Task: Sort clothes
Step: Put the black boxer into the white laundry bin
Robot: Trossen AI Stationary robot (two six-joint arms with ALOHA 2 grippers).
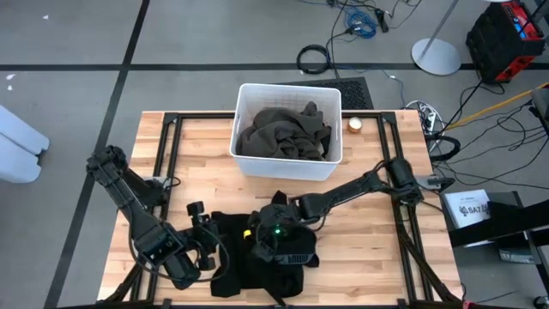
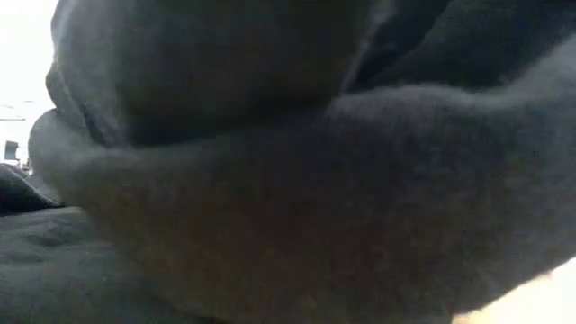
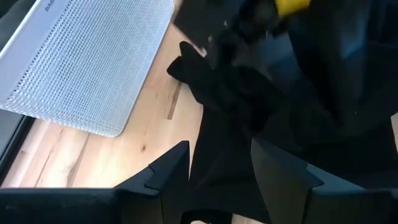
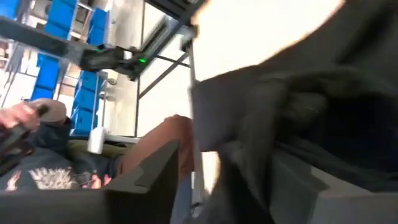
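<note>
Black garment (image 1: 257, 257) under both lowered arms; left claw (image 3: 217, 171) part open; right claw (image 4: 227, 180) part open.

Black garment (image 3: 273, 106) between parted left gripper (image 3: 219, 171) fingers, white bin (image 3: 81, 62) beside.

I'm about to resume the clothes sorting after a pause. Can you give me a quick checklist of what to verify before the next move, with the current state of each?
1. Left gripper open: ok, its fingers are spread with black cloth between them.
2. Right gripper state: part open; dark cloth lies between its fingers.
3. Black clothes within reach: ok, piled at the table's front edge under both grippers.
4. White bin upright with room: ok, olive-brown clothes lie inside below the rim.
5. Grippers apart from each other: ok; they sit close but apart over the pile.
6. Low view usable: not ok, cloth fills it.
</note>
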